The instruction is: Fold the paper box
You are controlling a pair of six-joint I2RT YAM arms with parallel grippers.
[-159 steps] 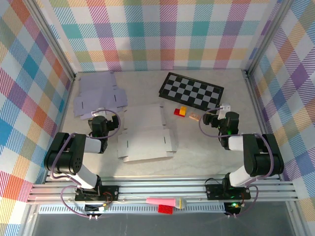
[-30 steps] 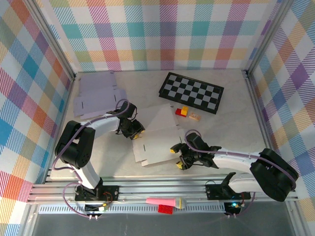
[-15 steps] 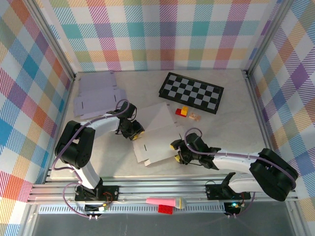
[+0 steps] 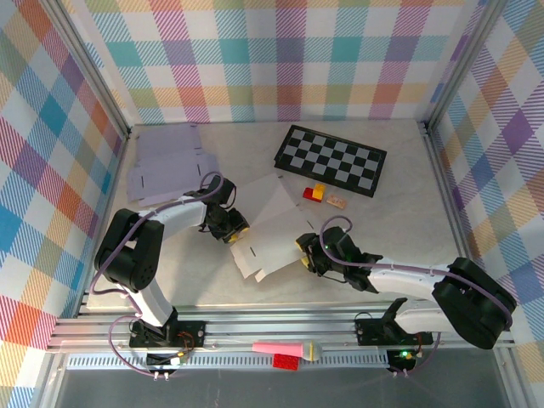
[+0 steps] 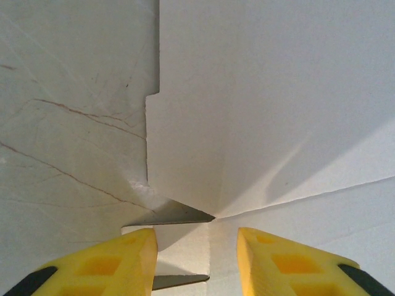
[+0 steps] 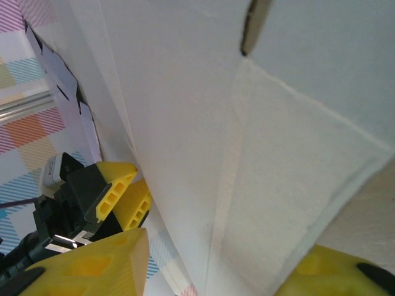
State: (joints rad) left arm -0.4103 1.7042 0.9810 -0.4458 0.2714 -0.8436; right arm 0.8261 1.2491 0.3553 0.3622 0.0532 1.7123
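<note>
The white paper box (image 4: pixel 268 223) lies as a creased cardboard blank in the middle of the table, its right part tipped up off the surface. My left gripper (image 4: pixel 232 228) rests at the blank's left edge. In the left wrist view its yellow jaws (image 5: pixel 197 259) stand open over a small flap of the paper box (image 5: pixel 259 111). My right gripper (image 4: pixel 308 253) is at the blank's near right corner. Its jaws (image 6: pixel 210 271) are apart, with the raised panel of the paper box (image 6: pixel 247 142) between them.
A checkerboard (image 4: pixel 331 160) lies at the back right, with small red and yellow blocks (image 4: pixel 314 193) and a wooden block (image 4: pixel 337 201) in front of it. A second flat blank (image 4: pixel 166 161) lies at the back left. Plaid walls enclose the table.
My right gripper has moved left and toward me against the blank, tipping its right panel up, and its jaws have narrowed. The left gripper has moved down to the blank's left edge.
</note>
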